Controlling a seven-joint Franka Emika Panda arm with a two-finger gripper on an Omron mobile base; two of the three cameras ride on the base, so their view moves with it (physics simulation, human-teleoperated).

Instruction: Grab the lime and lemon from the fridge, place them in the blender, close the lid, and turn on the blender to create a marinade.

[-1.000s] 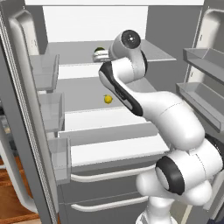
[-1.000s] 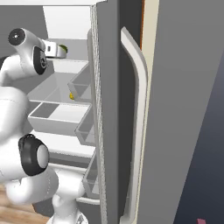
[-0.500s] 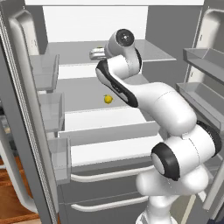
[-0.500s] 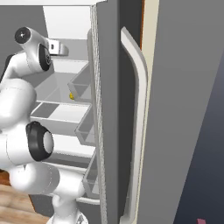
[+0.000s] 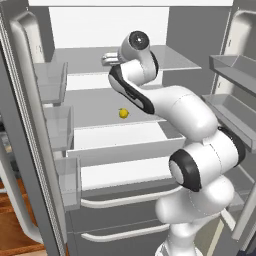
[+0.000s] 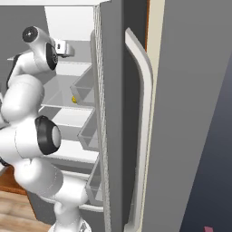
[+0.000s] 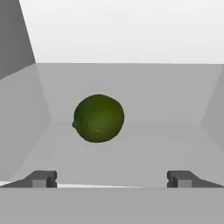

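Lime (image 7: 98, 118) resting on an upper fridge (image 5: 150, 60) shelf, straight ahead of the gripper (image 7: 111, 178) and slightly toward the left finger in the hand view; being nearly round, it offers no preferred grasp axis. Jaws stand wide apart and hold nothing, with bare shelf between fingertips (image 7: 41, 178) and fruit. Judged from this, a short forward reach with a small leftward correction would bracket it. Lemon (image 5: 123, 113) lies one shelf lower, well apart. Door bins (image 5: 50, 82) flank the opening but nothing blocks the approach.
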